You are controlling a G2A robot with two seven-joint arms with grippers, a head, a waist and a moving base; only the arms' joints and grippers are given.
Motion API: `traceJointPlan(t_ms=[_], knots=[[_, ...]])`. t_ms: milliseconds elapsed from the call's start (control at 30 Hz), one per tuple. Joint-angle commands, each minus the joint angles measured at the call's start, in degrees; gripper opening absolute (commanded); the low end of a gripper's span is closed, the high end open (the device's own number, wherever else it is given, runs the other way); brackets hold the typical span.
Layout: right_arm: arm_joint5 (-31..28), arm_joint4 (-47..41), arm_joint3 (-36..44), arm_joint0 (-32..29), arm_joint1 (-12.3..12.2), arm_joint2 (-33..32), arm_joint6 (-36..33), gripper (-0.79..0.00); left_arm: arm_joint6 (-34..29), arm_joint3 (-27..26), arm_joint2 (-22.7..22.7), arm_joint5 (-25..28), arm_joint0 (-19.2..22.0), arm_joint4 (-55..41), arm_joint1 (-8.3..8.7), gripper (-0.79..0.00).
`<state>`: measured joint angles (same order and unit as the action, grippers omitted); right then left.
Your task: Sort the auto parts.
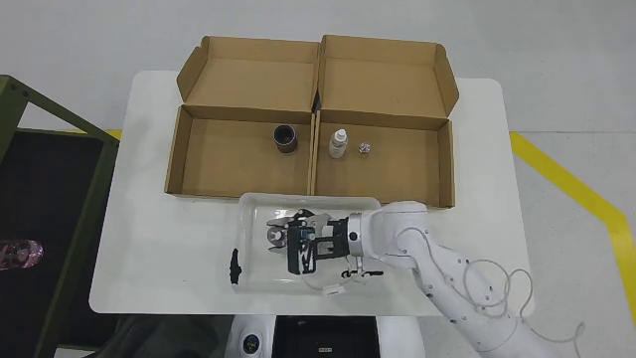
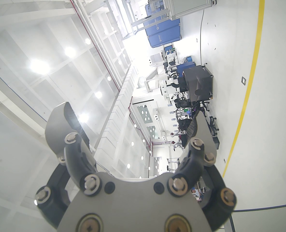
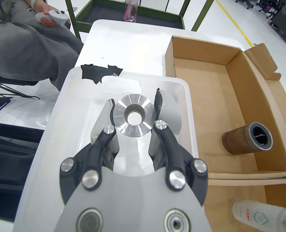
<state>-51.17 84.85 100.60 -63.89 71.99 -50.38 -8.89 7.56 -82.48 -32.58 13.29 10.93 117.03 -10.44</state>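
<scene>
"What's it doing now?"

"Picking. The right hand (image 3: pixel 135 105) is up above the tub (image 3: pixel 152 80), fingers pressed against both sides of the disc (image 3: pixel 144 107). I'd call that gripped."

"And the other one?"

"The left hand (image 2: pixel 131 112) is spread open with nothing in it, pointing off into the room."

"So what comes next?"

"I reckon it needs a carry over to the boxes at the far side of the tabletop (image 1: pixel 149 209). The left box (image 1: pixel 229 149) has a brown sleeve (image 1: pixel 286 139). The right box (image 1: pixel 407 159) has a bottle (image 1: pixel 340 143) with a small part (image 1: pixel 365 147) beside it."

"Which box, then?"

"Metal with metal, I'd guess, so the sleeve's box. I can't be sure, though. That smooth rim could slip if the carry is jerky."
</scene>
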Motion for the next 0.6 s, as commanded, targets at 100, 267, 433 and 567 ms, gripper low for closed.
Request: traceJointPlan(t_ms=[100, 267, 433, 567], knots=[[0.08, -1.06, 1.57, -0.47, -0.46, -1.86, 1.85, -0.785, 0.0, 0.0, 0.0, 0.0, 0.0, 0.0, 0.0, 0.0], [0.27, -2.01, 2.94, -0.85, -0.85, -3.47, 3.76, -0.785, 0.0, 0.0, 0.0, 0.0, 0.0, 0.0, 0.0, 0.0], [0.61, -2.69, 3.95, -0.99, -1.15, -4.76, 5.5, -0.785, 0.0, 0.0, 0.0, 0.0, 0.0, 0.0, 0.0, 0.0], [1.14, -2.97, 4.29, -0.88, -1.32, -5.42, 6.44, -0.785, 0.0, 0.0, 0.0, 0.0, 0.0, 0.0, 0.0, 0.0]])
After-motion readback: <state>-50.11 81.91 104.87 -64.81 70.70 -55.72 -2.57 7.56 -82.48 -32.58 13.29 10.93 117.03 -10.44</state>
